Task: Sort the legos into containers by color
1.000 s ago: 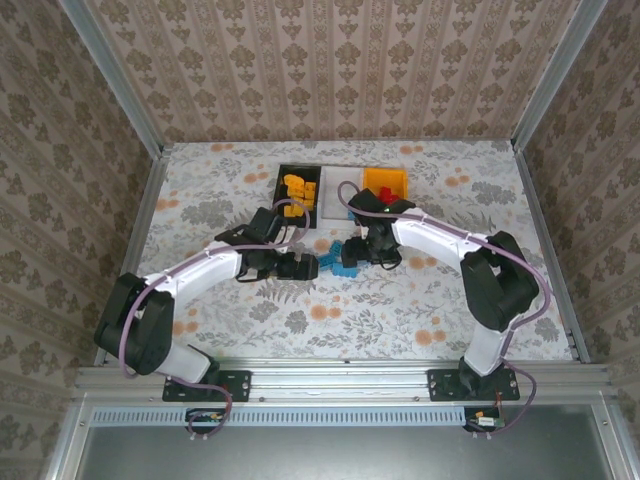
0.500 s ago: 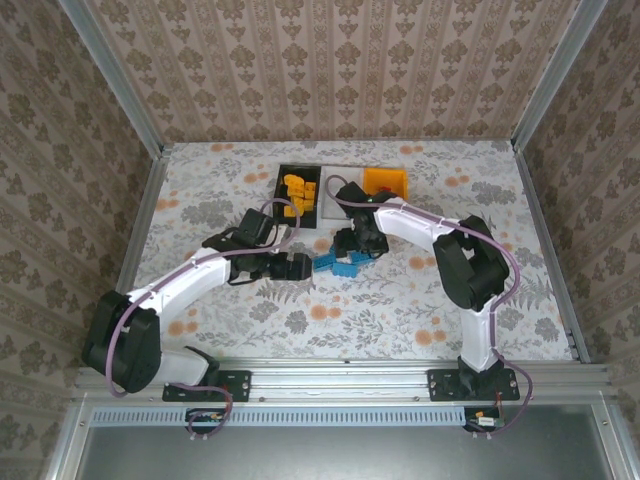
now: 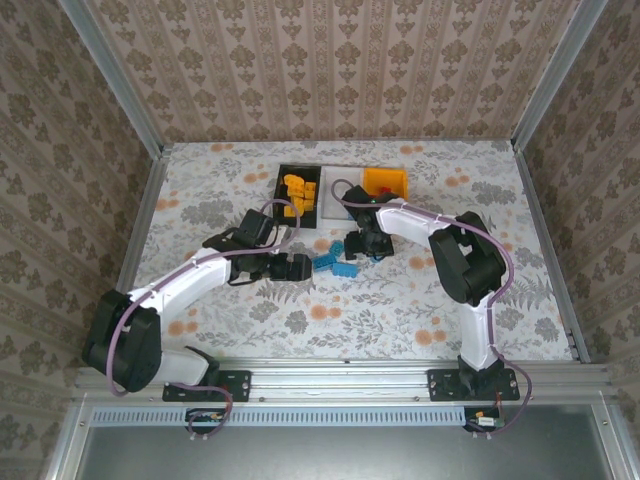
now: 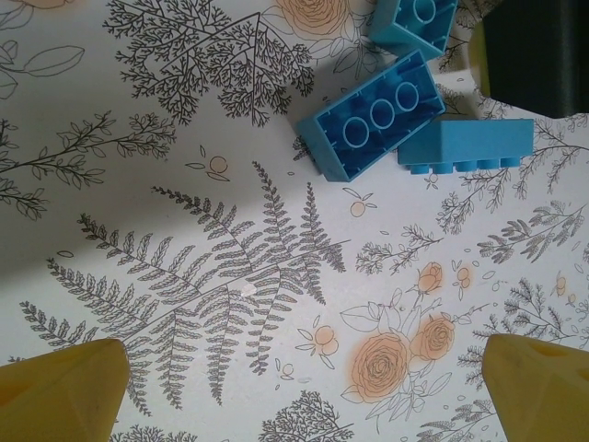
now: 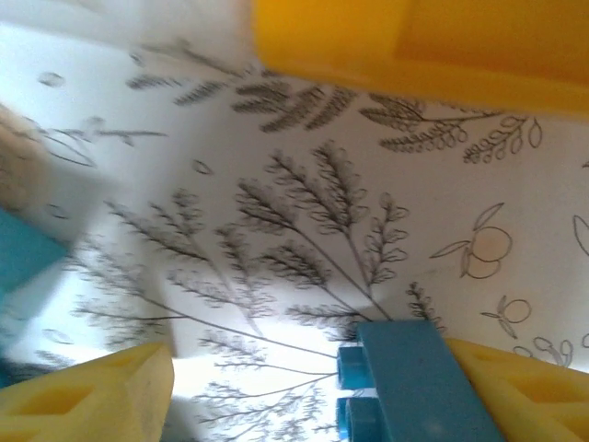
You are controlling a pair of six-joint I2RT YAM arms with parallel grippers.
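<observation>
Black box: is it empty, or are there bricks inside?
Not empty. Several orange-yellow bricks lie inside the black box, as the top view shows.

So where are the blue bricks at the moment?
In the top view, the blue bricks lie centrally, between the left gripper and the right gripper.

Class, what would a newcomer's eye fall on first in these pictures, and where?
The bright blue bricks clustered in the middle of the flowered table stand out first. Behind them, yellow bricks sit in the black bin, with an orange bin farther right.
</observation>
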